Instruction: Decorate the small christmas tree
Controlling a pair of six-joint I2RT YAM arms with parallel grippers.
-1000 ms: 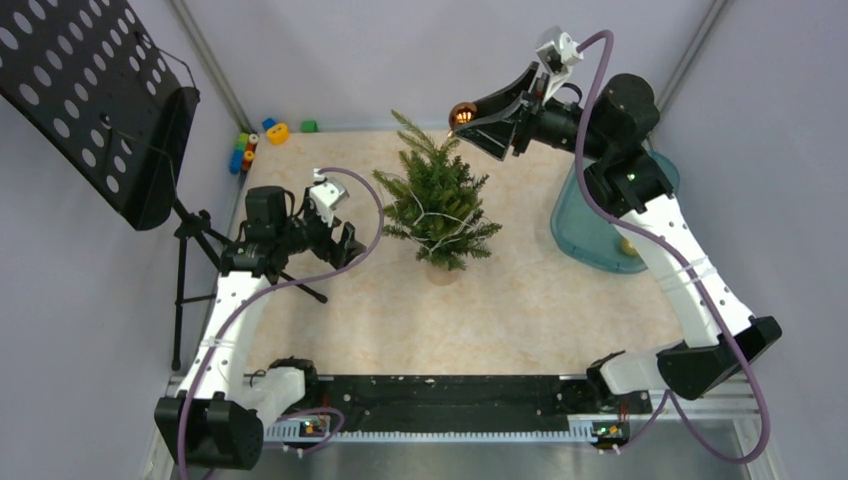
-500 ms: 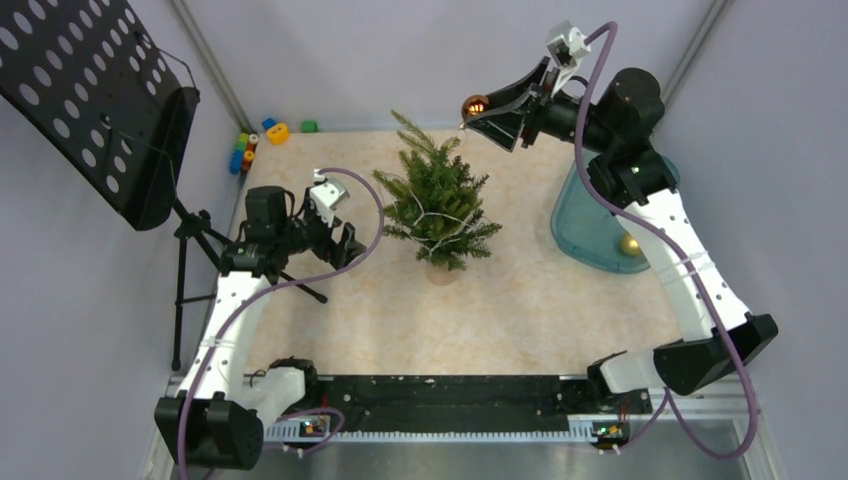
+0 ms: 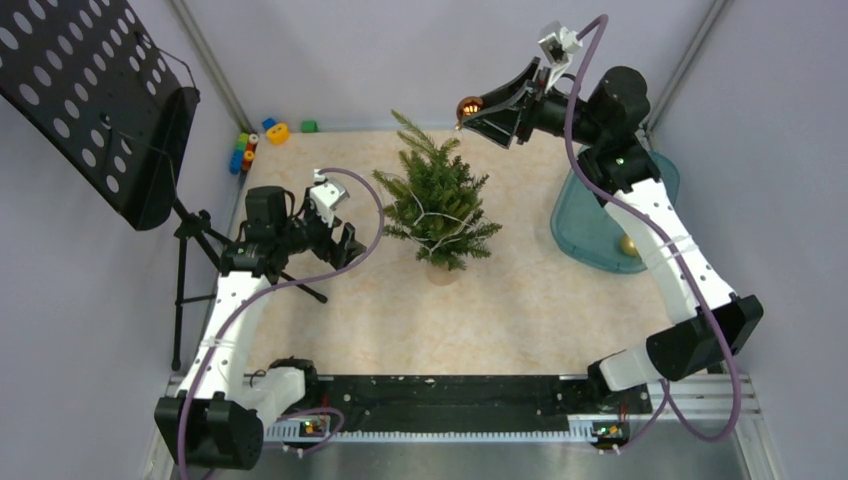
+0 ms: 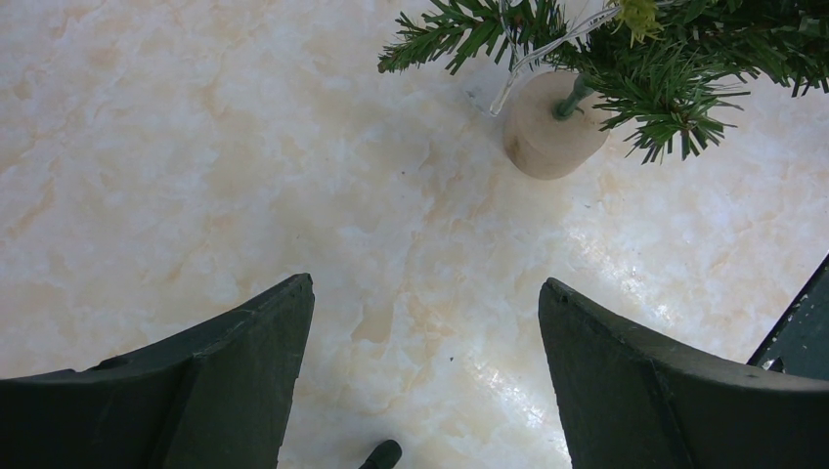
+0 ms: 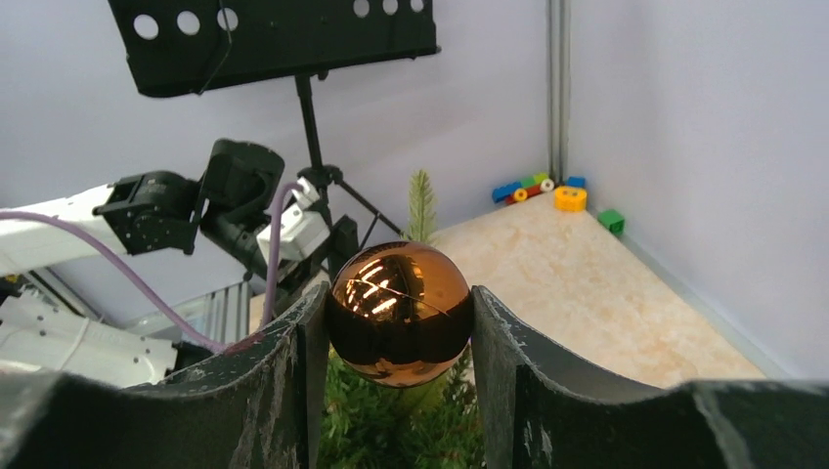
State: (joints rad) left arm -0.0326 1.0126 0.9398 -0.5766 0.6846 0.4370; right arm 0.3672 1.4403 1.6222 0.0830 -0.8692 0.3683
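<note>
The small christmas tree [image 3: 436,200] stands mid-table, dark green with a white cord wound round it and a pale round wooden base [image 4: 552,127]. My right gripper [image 3: 472,108] is shut on a shiny copper bauble [image 5: 399,313] and holds it high, above and behind the tree top [image 5: 421,203]. My left gripper [image 3: 340,246] is open and empty, hovering over the table left of the tree; its dark fingers [image 4: 235,381] frame bare tabletop.
A teal tub [image 3: 600,225] at the right holds a gold bauble [image 3: 627,244]. Coloured toy blocks [image 3: 258,140] lie in the far left corner. A black music stand [image 3: 100,95] on a tripod stands at the left edge.
My right arm has lowered the copper bauble a little and shifted it slightly back above the tree top. The left arm has not moved.
</note>
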